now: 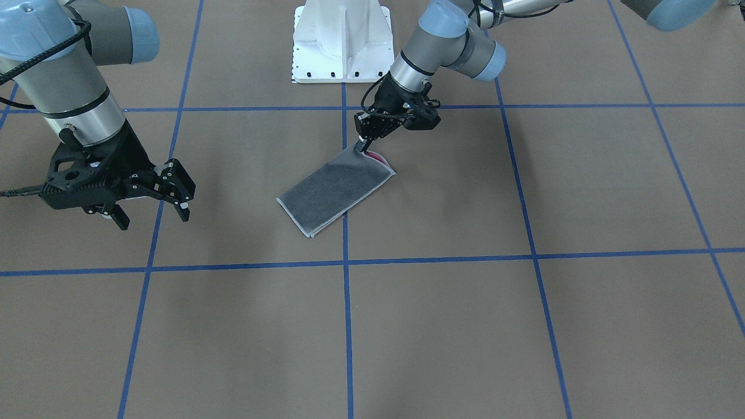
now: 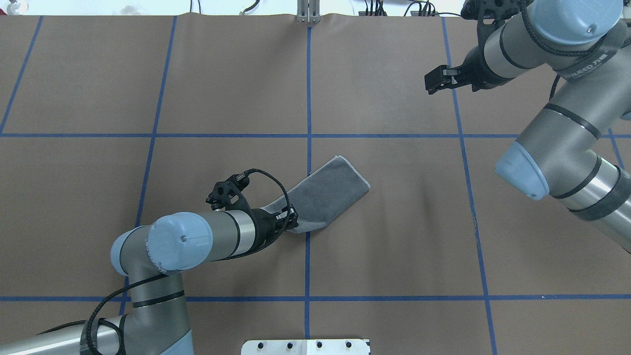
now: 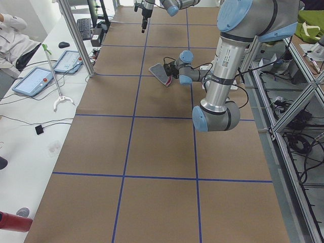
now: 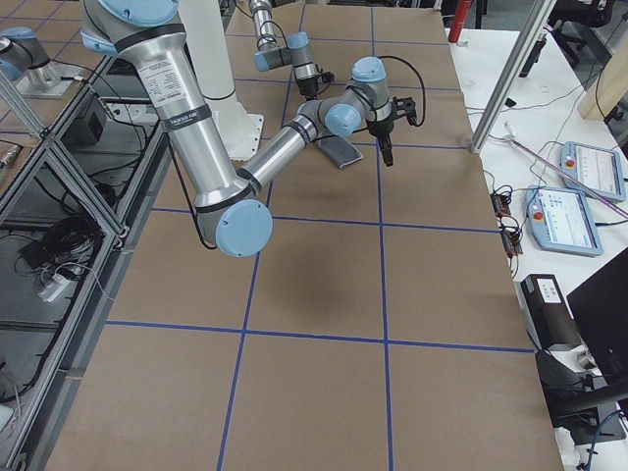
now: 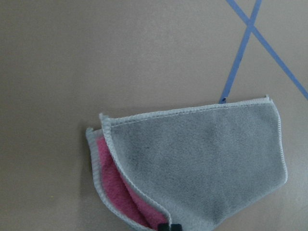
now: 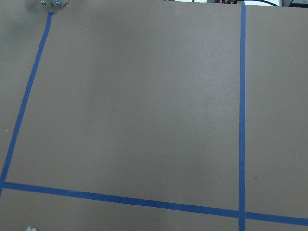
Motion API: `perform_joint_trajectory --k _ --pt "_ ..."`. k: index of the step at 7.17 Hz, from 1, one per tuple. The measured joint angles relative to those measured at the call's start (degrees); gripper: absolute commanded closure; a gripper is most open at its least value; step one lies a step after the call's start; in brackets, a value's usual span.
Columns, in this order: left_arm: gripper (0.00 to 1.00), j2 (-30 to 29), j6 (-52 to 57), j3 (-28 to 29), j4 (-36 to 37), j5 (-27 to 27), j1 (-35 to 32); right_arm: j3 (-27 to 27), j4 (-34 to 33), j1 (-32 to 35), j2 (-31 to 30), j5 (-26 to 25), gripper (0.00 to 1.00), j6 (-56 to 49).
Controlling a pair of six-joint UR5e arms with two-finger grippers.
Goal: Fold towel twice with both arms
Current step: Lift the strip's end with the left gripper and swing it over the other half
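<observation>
- the towel (image 1: 334, 192) lies flat and slanted on the table, out in front of the white base (image 1: 341, 41). it is folded into a long shape, with the dark grey side up and a light border.
- a bit of pink peeks out at the corner nearest the base.
- the left arm (image 2: 197, 241) reaches low. the left gripper (image 1: 365, 145) pinches that corner and lifts it a little.
- the right arm (image 2: 567, 143) is off to the side of the base. the right gripper (image 1: 152, 210) hangs in the air with its fingers apart, well apart from the towel.
</observation>
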Motion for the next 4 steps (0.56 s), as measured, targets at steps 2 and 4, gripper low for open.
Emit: perform_joint_trajectory --k 2,4 --pt "1.00 -4.05 0.17 1.17 4.08 1.28 -0.09 0.03 0.02 0.08 -0.05 -0.03 0.00 0.03" --pt "1.00 -7.61 0.40 4.68 4.79 2.41 -0.71 0.04 -0.03 0.12 -0.07 -0.05 0.00 0.03"
